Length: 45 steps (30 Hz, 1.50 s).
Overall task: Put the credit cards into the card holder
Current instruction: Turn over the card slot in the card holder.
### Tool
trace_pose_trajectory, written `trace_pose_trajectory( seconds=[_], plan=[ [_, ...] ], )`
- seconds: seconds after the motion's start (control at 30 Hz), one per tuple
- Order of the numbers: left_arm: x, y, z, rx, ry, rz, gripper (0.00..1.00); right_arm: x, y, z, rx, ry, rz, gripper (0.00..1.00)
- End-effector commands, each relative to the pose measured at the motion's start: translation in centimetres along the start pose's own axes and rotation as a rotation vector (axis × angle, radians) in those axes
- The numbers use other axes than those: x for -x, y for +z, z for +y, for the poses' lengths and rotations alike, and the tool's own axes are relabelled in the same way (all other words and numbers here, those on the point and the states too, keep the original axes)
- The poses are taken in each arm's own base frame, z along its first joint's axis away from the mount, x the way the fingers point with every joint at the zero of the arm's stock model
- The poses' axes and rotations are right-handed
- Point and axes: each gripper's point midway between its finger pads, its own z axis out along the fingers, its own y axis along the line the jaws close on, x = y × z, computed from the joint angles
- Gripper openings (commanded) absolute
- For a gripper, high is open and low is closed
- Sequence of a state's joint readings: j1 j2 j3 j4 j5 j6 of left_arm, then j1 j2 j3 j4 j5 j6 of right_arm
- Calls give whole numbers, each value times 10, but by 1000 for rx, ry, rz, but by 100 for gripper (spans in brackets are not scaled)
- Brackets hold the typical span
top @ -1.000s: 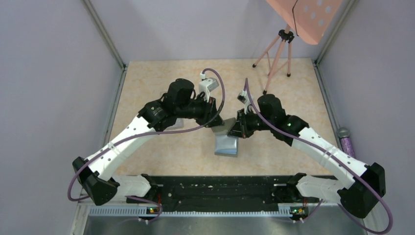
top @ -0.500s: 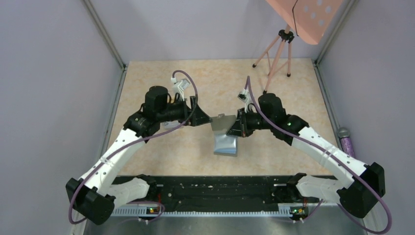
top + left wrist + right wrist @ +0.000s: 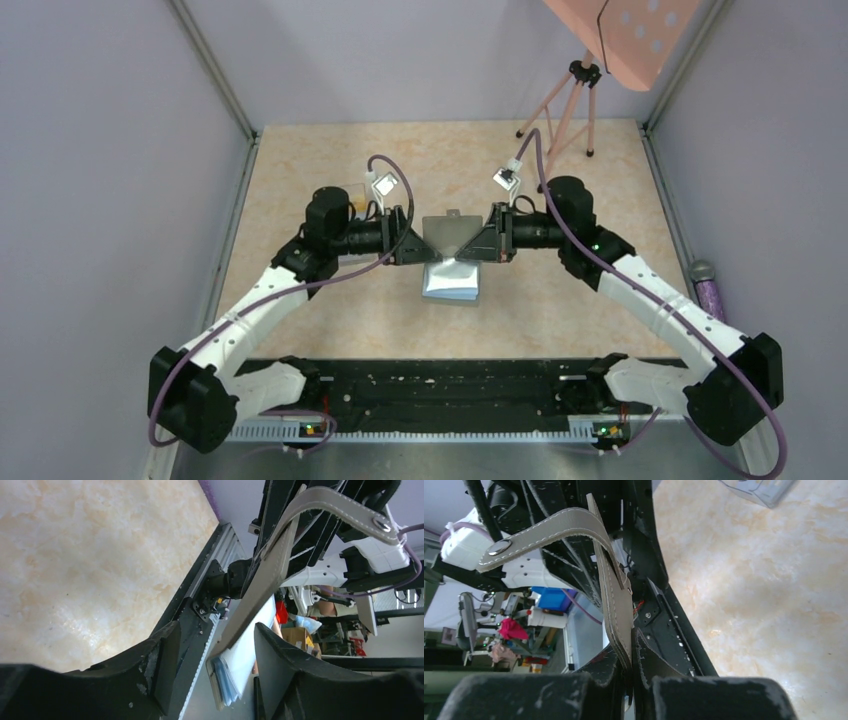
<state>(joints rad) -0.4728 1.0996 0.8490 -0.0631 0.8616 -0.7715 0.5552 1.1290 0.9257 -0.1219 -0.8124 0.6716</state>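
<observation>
The card holder (image 3: pixel 452 250) is a grey wallet held up off the table between my two grippers, its light blue inside (image 3: pixel 452 284) hanging open below. My right gripper (image 3: pixel 486 246) is shut on the wallet's right edge; the right wrist view shows the grey stitched flap (image 3: pixel 616 595) pinched in that gripper (image 3: pixel 631 652), with the snap tab (image 3: pixel 499 547) curling away. My left gripper (image 3: pixel 414 247) is at the wallet's left edge with its jaws apart. In the left wrist view the wallet (image 3: pixel 270 575) passes between the open fingers of that gripper (image 3: pixel 215 632) untouched. No credit card shows plainly.
A clear plastic box (image 3: pixel 756 490) lies on the table behind the left arm, an orange tint showing at it (image 3: pixel 352 194). A pink tripod (image 3: pixel 565 110) stands at the back right. A purple object (image 3: pixel 711 292) lies against the right wall. A black rail (image 3: pixel 450 385) runs along the near edge.
The left arm swung left off the wallet, then came in level at its left edge. The right gripper lifted the wallet and carried it farther back, its wrist now level.
</observation>
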Motion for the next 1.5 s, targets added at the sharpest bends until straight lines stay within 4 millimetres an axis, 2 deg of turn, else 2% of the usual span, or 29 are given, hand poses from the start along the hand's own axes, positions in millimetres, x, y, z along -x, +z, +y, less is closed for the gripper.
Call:
trace_pose_trajectory(
  seconds=[0.0,0.13,0.17,0.2,0.3,0.37,0.47,0.57,0.7,0.83,1.03,1.07,1.13,1.17,1.27,1.33,1.47],
  plan=[
    [10,2,-25,-137,62,-5,54,5,1,15,92,12,-2,0],
    [11,3,-30,-176,60,-17,17,7,2,16,110,5,-9,0],
    [11,3,-30,-181,59,-21,6,7,2,16,108,7,-8,2],
    [11,3,-29,-181,58,-22,0,8,2,13,101,4,-10,9],
    [10,2,-29,-180,57,-23,0,17,-5,6,73,-17,-39,40],
    [8,1,-31,-184,60,-16,0,23,-13,0,55,-7,-54,55],
    [4,-1,-32,-194,59,3,0,28,-19,-1,71,-15,-50,66],
    [0,-2,-35,-210,59,21,0,28,-18,2,99,-23,-19,67],
    [-1,-3,-37,-227,52,25,0,24,-16,3,131,-20,6,64],
    [-4,-2,-38,-243,35,42,0,24,-15,9,178,-18,7,48],
    [-6,0,-35,-237,21,50,0,21,-9,20,235,8,14,40],
    [-7,0,-35,-237,19,54,0,20,-7,21,237,9,20,34],
    [-7,0,-34,-231,18,56,1,18,-3,22,246,13,31,9],
    [-7,0,-32,-221,18,57,7,18,-2,21,244,17,34,0],
    [-6,0,-23,-150,27,45,30,20,-1,14,196,11,24,0],
    [-6,-2,-9,-44,17,25,43,23,0,4,119,-5,9,0],
    [-5,-12,23,182,3,-37,52,23,-3,-13,-1,-14,-13,0]
  ],
)
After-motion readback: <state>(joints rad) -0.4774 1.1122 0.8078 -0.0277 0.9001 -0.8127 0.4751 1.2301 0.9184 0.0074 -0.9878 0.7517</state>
